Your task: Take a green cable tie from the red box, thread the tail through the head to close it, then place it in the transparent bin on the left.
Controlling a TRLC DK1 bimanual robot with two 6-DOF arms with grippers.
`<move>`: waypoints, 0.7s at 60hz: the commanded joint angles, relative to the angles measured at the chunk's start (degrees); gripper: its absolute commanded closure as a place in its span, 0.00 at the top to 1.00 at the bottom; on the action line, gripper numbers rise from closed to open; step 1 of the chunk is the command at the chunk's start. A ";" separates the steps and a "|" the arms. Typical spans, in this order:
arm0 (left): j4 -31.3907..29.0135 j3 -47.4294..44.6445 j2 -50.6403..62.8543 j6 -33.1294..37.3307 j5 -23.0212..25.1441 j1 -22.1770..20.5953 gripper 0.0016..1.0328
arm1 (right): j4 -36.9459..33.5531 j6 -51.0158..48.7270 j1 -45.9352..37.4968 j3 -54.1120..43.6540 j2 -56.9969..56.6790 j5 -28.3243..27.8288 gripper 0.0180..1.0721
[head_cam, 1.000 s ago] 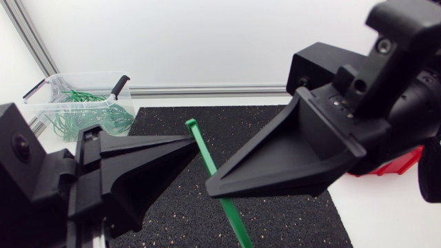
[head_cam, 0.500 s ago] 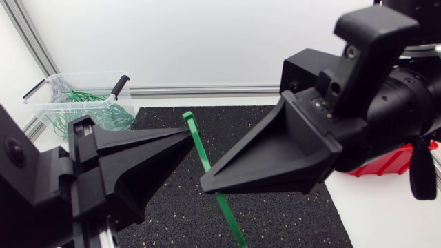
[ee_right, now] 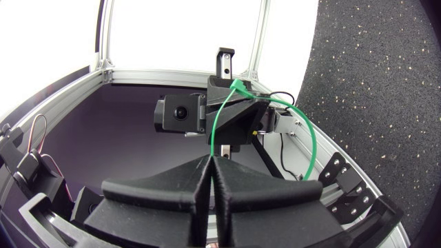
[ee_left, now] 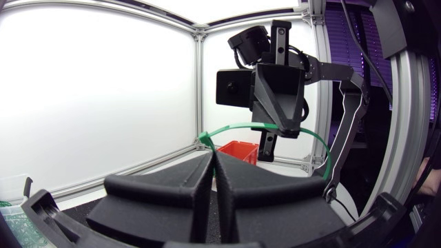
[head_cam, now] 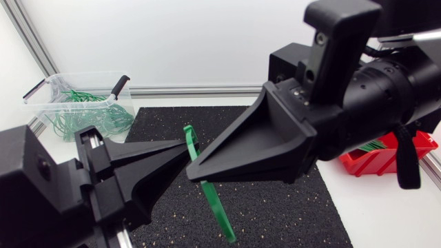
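Note:
A green cable tie hangs in the air over the black mat, bent into an arc. My left gripper comes in from the lower left and is shut on the tie close to its head. My right gripper reaches past the middle from the right and is shut on the strap just below. In the right wrist view the strap runs from the right gripper up to the left gripper's tip, then curves away. The strap's loop hangs down towards the mat.
The red box with more green ties stands at the right of the mat, partly behind my right arm. The transparent bin, holding several closed green ties, stands at the back left. A metal rail runs along the table's back edge.
My right gripper has swung left and slightly higher across the view, and the left gripper has dropped a little. The tie between them has tilted and bent more, and more of the red box shows.

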 commanded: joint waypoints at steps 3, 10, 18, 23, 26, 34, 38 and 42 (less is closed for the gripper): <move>1.81 -0.71 -0.39 2.72 0.28 -1.11 0.04 | 0.08 2.31 -0.16 0.70 1.35 1.52 0.06; 2.16 -0.71 -0.74 3.33 -0.07 -1.11 0.04 | -0.36 2.40 -1.22 -0.09 1.44 1.70 0.06; 2.33 -0.80 -1.09 3.69 -0.51 -1.11 0.04 | -0.63 2.31 -1.83 -0.71 1.44 1.70 0.05; 2.51 -0.80 -1.44 3.69 -0.77 -1.02 0.04 | -0.72 2.31 -2.45 -0.79 1.53 1.70 0.05; 2.51 -0.80 -1.62 3.69 -0.95 -1.02 0.04 | -1.15 2.31 -2.45 -0.88 1.88 1.70 0.06; 1.98 -0.98 -2.49 3.69 -1.04 -0.85 0.04 | -0.89 2.31 -2.80 -1.15 2.41 1.79 0.05; 1.89 -1.33 -2.67 3.69 -1.04 -1.02 0.04 | -0.63 2.40 -2.80 -0.71 2.93 1.88 0.05; 1.89 -1.68 -2.67 3.69 -1.12 -1.11 0.04 | -0.54 2.40 -2.80 0.00 3.55 1.88 0.05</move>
